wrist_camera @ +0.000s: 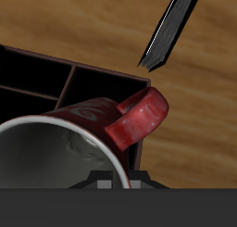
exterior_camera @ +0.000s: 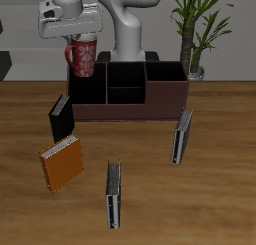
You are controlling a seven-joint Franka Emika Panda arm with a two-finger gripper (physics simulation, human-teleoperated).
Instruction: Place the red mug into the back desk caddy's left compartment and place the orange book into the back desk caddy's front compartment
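Observation:
My gripper (exterior_camera: 79,39) is shut on the red mug (exterior_camera: 82,57), gripping its rim. It holds the mug upright over the left compartment (exterior_camera: 88,89) of the back desk caddy (exterior_camera: 165,93), with the mug's base about level with the caddy's rim. In the wrist view the mug (wrist_camera: 88,129) shows its pale inside and red handle, with the caddy's dark wall (wrist_camera: 93,81) right beside it. The orange book (exterior_camera: 62,164) leans on the table nearer the front edge, apart from the caddy. The front compartment (exterior_camera: 125,97) holds nothing I can see.
A black book (exterior_camera: 62,117) stands between the caddy and the orange book; it also shows in the wrist view (wrist_camera: 171,31). Two grey-black books (exterior_camera: 115,194) (exterior_camera: 181,137) stand upright on the table. A potted plant (exterior_camera: 195,34) stands behind the caddy's far end.

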